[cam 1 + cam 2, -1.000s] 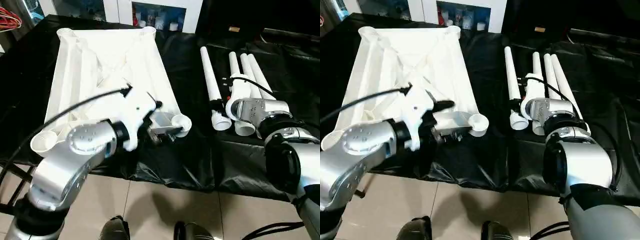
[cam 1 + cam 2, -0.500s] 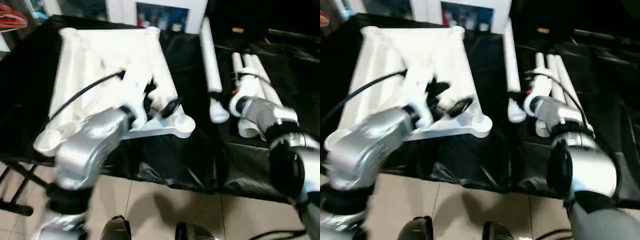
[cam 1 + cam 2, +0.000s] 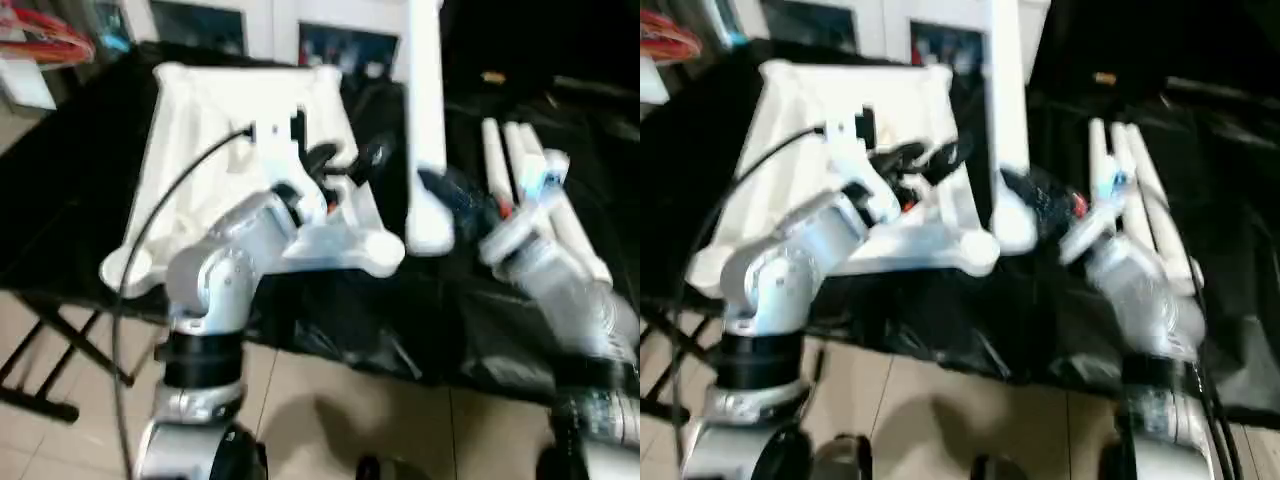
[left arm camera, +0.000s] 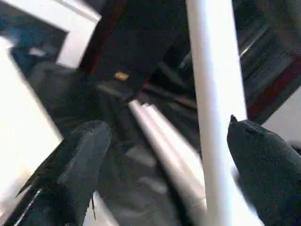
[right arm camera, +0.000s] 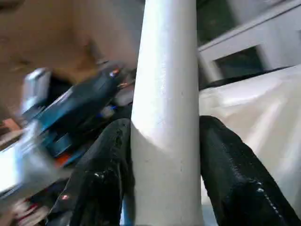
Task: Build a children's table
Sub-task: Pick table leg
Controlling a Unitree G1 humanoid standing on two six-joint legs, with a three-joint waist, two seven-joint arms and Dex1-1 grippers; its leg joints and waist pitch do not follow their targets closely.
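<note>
The children's table top (image 3: 200, 130) lies upside down on the black cloth, white, with round corner sockets. My right gripper (image 3: 445, 190) is shut on one white leg (image 3: 425, 100) and holds it upright just right of the top, wide end down. In the right wrist view the leg (image 5: 164, 117) fills the gap between the two black fingers (image 5: 230, 174). My left gripper (image 3: 348, 160) hovers open over the top's right edge, beside the leg. In the left wrist view the leg (image 4: 216, 117) stands between the spread fingers, close to one fingertip (image 4: 244, 136). Three more legs (image 3: 520, 165) lie further right.
Black cloth (image 3: 380, 310) covers the work table and hangs over its front edge above the tiled floor. A white cabinet with glass doors (image 3: 270, 15) stands behind. Red cables (image 3: 50, 25) sit at the far left. A black stand leg (image 3: 40, 400) shows at the lower left.
The right gripper has lifted one leg out of the row and stood it upright beside the top. The left arm has risen and swung toward it. The camera has shifted.
</note>
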